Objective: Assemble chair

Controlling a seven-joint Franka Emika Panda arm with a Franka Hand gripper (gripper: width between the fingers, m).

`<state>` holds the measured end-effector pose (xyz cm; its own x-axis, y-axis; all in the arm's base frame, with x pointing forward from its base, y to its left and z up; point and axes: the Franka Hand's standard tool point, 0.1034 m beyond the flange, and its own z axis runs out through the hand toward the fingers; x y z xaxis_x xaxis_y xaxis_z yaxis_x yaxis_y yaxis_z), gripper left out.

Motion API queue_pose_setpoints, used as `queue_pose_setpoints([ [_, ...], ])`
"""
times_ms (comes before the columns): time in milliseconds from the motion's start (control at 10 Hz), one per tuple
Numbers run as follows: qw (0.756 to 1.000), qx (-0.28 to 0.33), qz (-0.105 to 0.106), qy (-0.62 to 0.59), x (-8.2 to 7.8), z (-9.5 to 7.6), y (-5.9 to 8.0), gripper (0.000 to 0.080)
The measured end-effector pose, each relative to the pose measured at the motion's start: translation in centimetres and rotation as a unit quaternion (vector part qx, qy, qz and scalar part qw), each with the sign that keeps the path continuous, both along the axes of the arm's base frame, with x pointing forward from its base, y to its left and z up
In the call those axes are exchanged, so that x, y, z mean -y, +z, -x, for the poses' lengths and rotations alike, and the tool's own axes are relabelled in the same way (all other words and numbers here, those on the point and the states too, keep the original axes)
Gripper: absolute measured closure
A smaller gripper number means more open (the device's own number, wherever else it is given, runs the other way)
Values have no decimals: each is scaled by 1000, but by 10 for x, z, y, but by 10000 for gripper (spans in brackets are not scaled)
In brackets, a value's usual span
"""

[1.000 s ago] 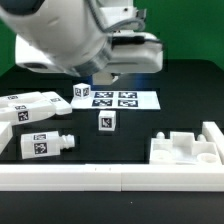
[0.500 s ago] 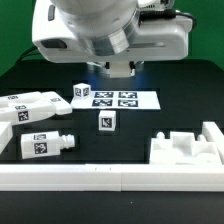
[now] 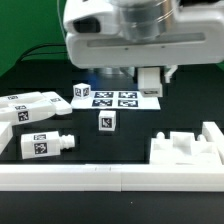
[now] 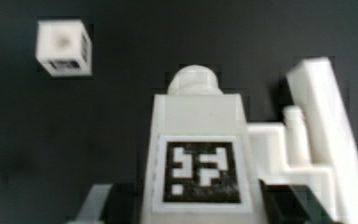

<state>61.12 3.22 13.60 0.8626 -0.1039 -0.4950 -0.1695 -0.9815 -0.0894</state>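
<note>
My tool (image 3: 151,76) clamps the white tagged plastic leg (image 4: 197,130) by its body, probably leaving its rounded peg (image 4: 195,78) free for insertion.

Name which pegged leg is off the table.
The held leg, clamped in the gripper, hangs clear of the table. The lying leg rests on its side beside the rail, at the exterior view's left.
</note>
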Motion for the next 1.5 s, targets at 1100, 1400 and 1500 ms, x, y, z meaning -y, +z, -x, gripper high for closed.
queue_pose_setpoints([
  [1100, 968, 244, 25, 51, -18, -3, 9, 514],
  [1400, 968, 245, 25, 51, -18, -4, 8, 514],
  [1500, 966, 252, 27, 46, -21, -6, 7, 514],
])
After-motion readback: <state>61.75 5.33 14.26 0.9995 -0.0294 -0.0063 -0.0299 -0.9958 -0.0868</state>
